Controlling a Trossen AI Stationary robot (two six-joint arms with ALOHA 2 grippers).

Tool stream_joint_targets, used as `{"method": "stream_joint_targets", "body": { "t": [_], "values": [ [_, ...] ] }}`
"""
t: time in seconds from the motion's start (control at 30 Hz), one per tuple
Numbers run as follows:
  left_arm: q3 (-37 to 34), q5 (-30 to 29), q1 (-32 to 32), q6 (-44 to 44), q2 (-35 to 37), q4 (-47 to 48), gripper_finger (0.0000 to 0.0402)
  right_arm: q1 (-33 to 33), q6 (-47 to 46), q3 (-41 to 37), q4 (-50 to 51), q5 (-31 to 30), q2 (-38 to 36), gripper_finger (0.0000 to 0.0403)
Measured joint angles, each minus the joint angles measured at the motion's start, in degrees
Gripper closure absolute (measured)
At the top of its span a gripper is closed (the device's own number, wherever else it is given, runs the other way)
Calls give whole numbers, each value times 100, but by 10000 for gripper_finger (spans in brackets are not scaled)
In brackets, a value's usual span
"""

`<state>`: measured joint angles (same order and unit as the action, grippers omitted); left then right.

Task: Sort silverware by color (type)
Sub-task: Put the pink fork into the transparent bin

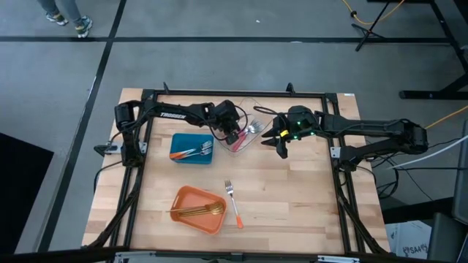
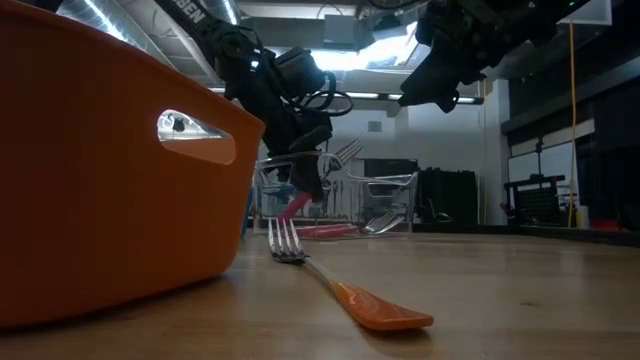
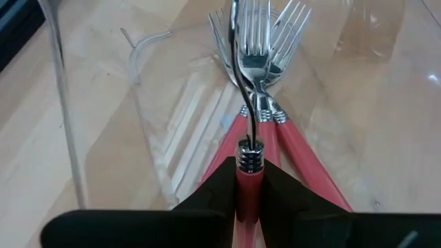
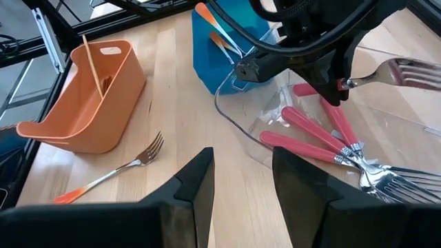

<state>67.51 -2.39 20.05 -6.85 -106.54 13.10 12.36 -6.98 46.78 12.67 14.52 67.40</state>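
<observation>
Left gripper (image 3: pixel 249 200) jaws pinch a red-handled fork (image 3: pixel 249 162) above red forks (image 3: pixel 289 138) in the clear container (image 3: pixel 65 138)

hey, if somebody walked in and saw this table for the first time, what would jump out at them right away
Probably the left pincer over the clear container at the table's far middle, gripping a red-handled fork above more red-handled forks lying inside. Next, the lone orange-handled fork lying on bare wood just right of the orange bin, which holds gold forks. The right pincer hovers empty beside the clear container.
</observation>
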Motion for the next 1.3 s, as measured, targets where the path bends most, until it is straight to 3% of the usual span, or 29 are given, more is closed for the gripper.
{"method": "stream_joint_targets", "body": {
  "t": [1.03, 1.3],
  "values": [
    [-7, -254, -138, 295, -310, -75, 355, 0, 2, 2, 39, -11, 0, 269],
    [-7, -247, -138, 295, -310, -76, 310, 0, 2, 2, 39, -17, 0, 269]
  ]
}}
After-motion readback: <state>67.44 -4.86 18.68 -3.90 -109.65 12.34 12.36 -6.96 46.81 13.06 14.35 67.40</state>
